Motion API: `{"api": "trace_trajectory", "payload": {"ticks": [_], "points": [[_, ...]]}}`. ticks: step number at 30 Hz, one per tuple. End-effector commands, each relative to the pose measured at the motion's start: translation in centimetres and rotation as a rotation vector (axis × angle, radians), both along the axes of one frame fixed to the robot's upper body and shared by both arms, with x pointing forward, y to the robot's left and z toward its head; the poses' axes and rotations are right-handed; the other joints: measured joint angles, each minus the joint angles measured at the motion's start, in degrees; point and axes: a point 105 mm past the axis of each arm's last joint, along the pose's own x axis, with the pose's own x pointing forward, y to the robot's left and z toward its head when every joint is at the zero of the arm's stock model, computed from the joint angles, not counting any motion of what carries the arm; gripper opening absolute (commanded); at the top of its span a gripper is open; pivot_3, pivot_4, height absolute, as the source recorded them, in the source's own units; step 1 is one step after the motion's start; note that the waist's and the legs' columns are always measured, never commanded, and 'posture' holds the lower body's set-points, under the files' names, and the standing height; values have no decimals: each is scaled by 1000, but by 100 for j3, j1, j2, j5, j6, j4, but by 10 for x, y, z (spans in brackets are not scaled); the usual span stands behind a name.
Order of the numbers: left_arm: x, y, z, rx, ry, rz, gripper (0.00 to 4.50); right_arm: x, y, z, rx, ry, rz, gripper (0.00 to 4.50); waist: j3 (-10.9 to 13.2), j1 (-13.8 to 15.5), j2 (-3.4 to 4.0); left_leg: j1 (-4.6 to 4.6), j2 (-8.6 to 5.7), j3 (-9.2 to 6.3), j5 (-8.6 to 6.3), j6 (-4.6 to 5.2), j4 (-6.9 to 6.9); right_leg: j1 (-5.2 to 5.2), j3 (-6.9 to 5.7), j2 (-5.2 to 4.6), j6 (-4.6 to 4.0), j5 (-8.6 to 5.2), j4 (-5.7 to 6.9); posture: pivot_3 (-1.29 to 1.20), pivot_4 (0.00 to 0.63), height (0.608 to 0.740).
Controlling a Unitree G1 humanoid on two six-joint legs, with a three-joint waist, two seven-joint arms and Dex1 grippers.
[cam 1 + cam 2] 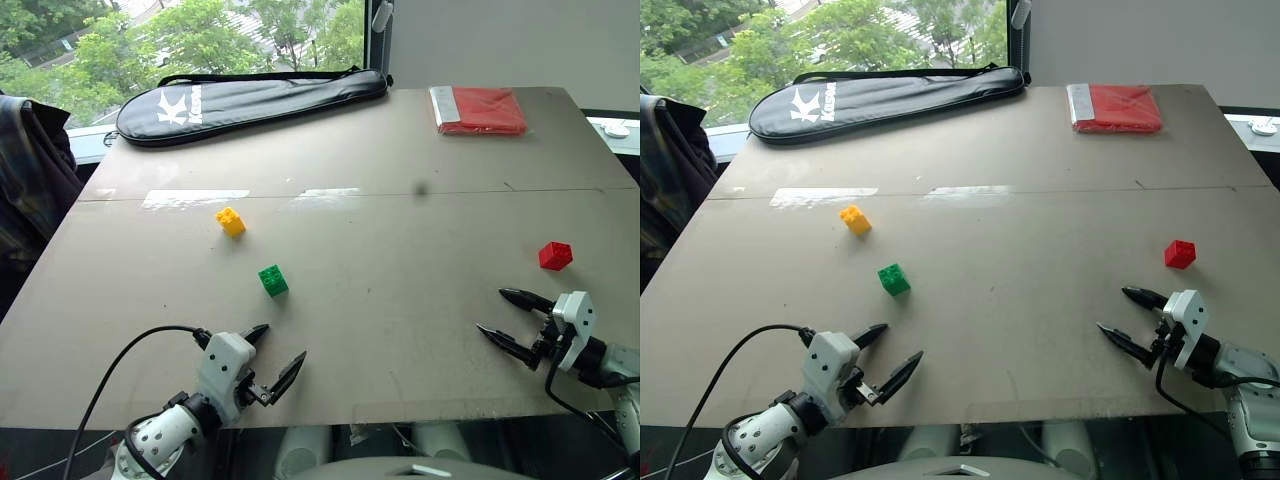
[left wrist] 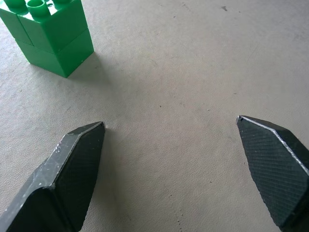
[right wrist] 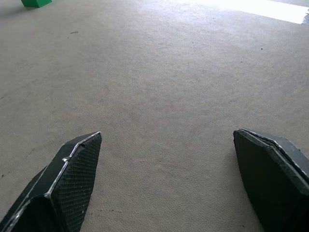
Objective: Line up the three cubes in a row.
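Left eye view. Grey table [image 1: 400, 200], wide bare surface, a seam running across it past the middle. Far edge: black racket bag [image 1: 250, 100] with white lettering, a large "K" readable, the rest too small to read. Far right corner: red folded cloth [image 1: 478, 110] close to the edge. Open room across the whole centre and between the two arms. Yellow cube [image 1: 231, 221] sits left of centre just this side of the seam. Green cube [image 1: 273, 280] near it, closer to the robot and slightly right. Red cube [image 1: 555, 256] well apart from both, toward the right edge. All three are studded on top and stand apart, untouched. Left gripper [image 1: 279, 357] hangs by the near edge, fingers spread wide and empty, green cube just beyond it. Right gripper [image 1: 501, 314] low by the near right edge, fingers wide apart and empty, red cube near it on the far side.

Right eye view. Same layout; window with trees beyond the far left edge.

Left wrist view. Both black fingertips [image 2: 77, 159] apart over bare table; green cube ahead, off to one side, made of stacked bricks with round studs.

Right wrist view. Fingertips [image 3: 72, 169] apart, bare table between; a corner of the green cube far off.
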Motion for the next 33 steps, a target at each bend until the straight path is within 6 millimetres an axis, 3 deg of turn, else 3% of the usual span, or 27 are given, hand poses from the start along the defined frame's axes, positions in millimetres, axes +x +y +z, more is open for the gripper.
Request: {"api": "trace_trajectory", "payload": {"ticks": [1,11,29,33], "points": [[-5,-7,-10,-6,58,-37,4442,-2,4,4,8,-10,12,4500,0,2,0,0,0,0,0,0,0,0,0,0,0,0,0,0,150,700],[6,-8,-3,-16,46,-75,4442,-8,4,7,8,-16,-15,4500,0,38,1,-1,0,-3,1,0,3,1,1,7,-1,1,2,0,150,700],[11,-13,-7,-22,49,-148,4442,-14,-13,13,1,-32,-84,4500,-13,43,21,4,-2,-2,1,1,8,9,5,9,-1,2,4,0,150,700],[13,-21,2,-17,30,-219,4442,-11,-23,24,55,-86,-209,4500,-14,40,23,4,-2,-2,1,1,8,9,7,10,-1,2,5,0,150,700]]}}
